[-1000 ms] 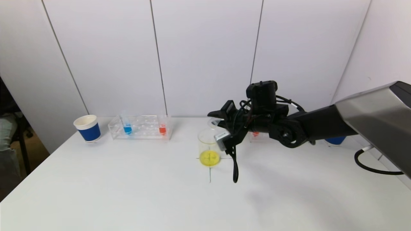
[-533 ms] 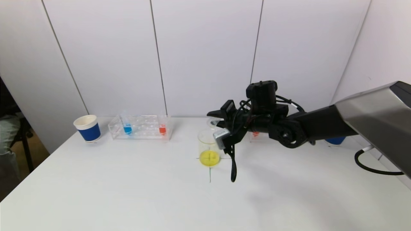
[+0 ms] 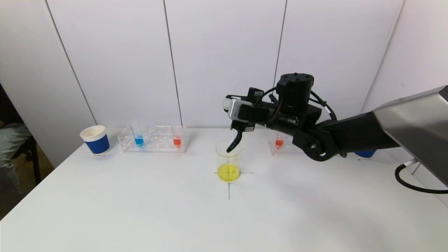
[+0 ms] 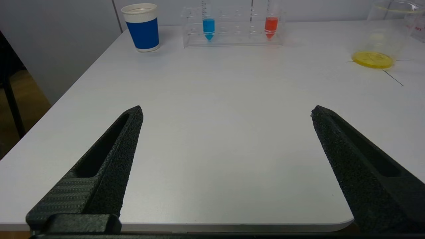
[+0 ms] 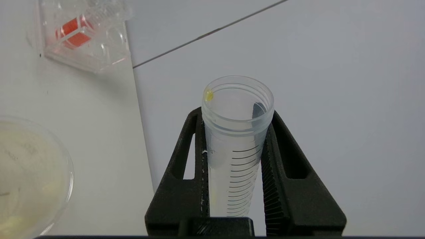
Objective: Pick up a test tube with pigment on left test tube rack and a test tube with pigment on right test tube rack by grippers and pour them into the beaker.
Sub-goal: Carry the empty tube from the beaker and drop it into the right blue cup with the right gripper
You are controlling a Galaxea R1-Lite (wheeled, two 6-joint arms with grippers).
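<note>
Emptied tube held above beaker

Surface point(image 3: 140, 210): matte white, smooth, thin black cross lines under the beaker. Right arm: black, jointed, silver upper shell, reaches in from the right across the far half of the surface, wrist raised and rolled roughly level. Left rack point(image 3: 154, 139): clear acrylic box, far left, holds one tube with blue pigment point(image 3: 139, 140) and one tube with red pigment point(image 3: 177, 141), both upright with cone tips. Right rack point(image 3: 281, 143): clear acrylic, partly hidden behind the arm, red-filled tube point(image 3: 279, 142) standing in it. Beaker point(image 3: 229, 161): clear glass cylinder at centre, shallow yellow liquid at the bottom. Blue paper cup point(image 3: 95, 140): white rim, far left beside the left rack.

Right gripper point(image 5: 234, 116): textured black fingers clamped tight on a test tube point(image 5: 232, 146), clear plastic, black graduations, threaded open mouth with a yellow droplet at the rim, looks drained. Tube sits above and just behind the beaker, not touching it. Left gripper point(image 4: 225, 113): fingers spread wide, holding nothing, raised near the front edge, well apart from the left rack.
</note>
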